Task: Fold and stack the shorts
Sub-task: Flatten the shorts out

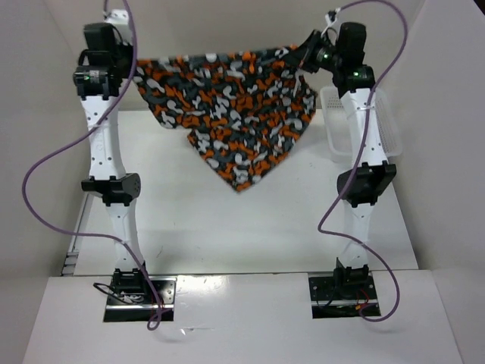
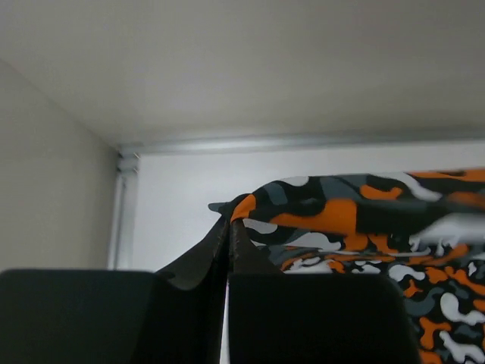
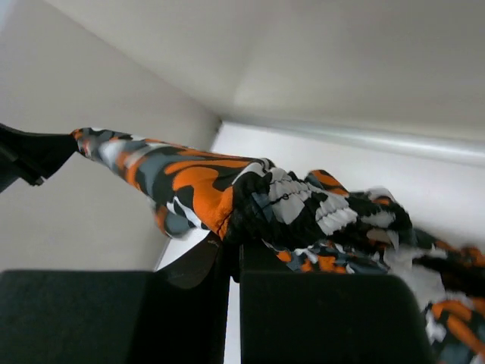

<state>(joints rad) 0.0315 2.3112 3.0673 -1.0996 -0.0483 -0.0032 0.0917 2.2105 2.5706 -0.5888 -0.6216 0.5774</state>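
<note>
Both arms are up. Left gripper (image 1: 133,70) and right gripper (image 1: 301,54) each pinch 1 top corner of the shorts (image 1: 235,114), which hang spread between them above the table (image 1: 189,227).

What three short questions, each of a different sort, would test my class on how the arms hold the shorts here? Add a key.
1. Fill in: the white basket sits beside the ___ arm.
2. How many grippers are shut on the shorts? A one, B two, C none.
3. True or false: the shorts lie folded in the basket.
Key: 1 right. 2 B, the left gripper and the right gripper. 3 false, they hang spread between the arms.
</note>
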